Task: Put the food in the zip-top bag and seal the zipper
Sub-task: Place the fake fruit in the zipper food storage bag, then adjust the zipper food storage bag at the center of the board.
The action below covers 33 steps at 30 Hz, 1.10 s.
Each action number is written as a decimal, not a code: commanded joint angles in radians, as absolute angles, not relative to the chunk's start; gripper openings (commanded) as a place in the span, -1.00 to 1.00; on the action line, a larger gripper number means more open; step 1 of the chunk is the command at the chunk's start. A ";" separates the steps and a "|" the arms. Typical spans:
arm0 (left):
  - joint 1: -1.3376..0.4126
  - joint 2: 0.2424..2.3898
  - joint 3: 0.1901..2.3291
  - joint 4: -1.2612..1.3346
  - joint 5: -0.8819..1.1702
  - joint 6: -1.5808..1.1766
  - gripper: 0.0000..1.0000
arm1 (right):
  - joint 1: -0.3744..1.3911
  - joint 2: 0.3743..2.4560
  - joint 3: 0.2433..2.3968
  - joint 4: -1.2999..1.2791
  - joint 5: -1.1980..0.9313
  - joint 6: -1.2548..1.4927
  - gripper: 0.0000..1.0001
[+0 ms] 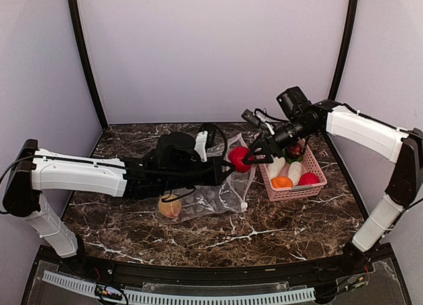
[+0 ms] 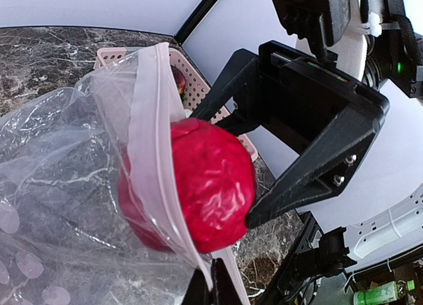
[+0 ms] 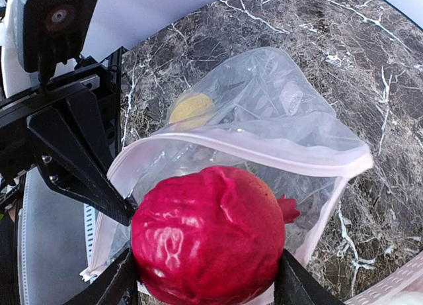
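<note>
Dark marble tabletop [image 1: 277, 232], loading at bag mouth.
Seeing right gripper [image 2: 238, 173] clamped on glossy red round toy fruit [image 3: 208, 235] at mouth of crinkly clear zip-top bag [image 1: 218, 196]; left gripper [image 2: 211, 288] pinched shut on pinkish-white zipper strip [image 2: 155, 159], holding that edge up. Yellowish-tan round toy [image 1: 170, 206] inside bag; pink slotted plastic basket [image 1: 317, 186] just right.

A crinkly clear bag [image 1: 218, 194] is lying on the tabletop [image 1: 264, 232], its mouth lifting open and the pinkish-white zipper [image 3: 264, 145] gaping unsealed. A wrinkled red fruit [image 3: 208, 235] is hanging at that mouth, gripped in the right end effector [image 3: 206, 282]. A yellowish-tan ball [image 1: 170, 206] is sitting inside the bag. White oblong pieces [image 1: 276, 166], an orange piece [image 1: 282, 182] and a small red piece [image 1: 308, 179] are resting, seemingly loose, in the pink basket [image 1: 297, 194].
</note>
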<state>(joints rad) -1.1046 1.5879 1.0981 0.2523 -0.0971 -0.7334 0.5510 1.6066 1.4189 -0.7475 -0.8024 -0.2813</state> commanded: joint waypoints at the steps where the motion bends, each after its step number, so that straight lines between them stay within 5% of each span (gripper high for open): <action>1: -1.111 1.553 1.115 0.246 -0.112 -0.729 -0.98 | 0.609 1.611 1.415 -0.730 -0.694 -0.280 0.31; 7: -1.111 1.545 1.079 0.274 -0.139 -0.747 -0.98 | 0.634 1.614 1.441 -0.747 -0.640 -0.282 0.52; 15: -1.111 1.522 1.056 0.258 -0.173 -0.741 -0.98 | 0.635 1.536 1.495 -0.786 -0.614 -0.288 0.54; 21: -1.111 1.504 1.037 0.257 -0.195 -0.734 -0.98 | 0.635 1.513 1.428 -0.749 -0.455 -0.258 0.31; 30: -1.111 1.515 1.044 0.260 -0.196 -0.735 -0.98 | 0.635 1.625 1.466 -0.747 -0.567 -0.194 0.16; 33: -1.111 1.530 1.059 0.250 -0.189 -0.726 -0.98 | 0.635 1.676 1.509 -0.760 -0.565 -0.178 -0.23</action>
<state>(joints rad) -1.1046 1.5383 1.0512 0.2535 -0.1883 -0.7437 0.6285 1.6207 1.4467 -0.7586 -0.5426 -0.2157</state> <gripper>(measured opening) 0.009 0.509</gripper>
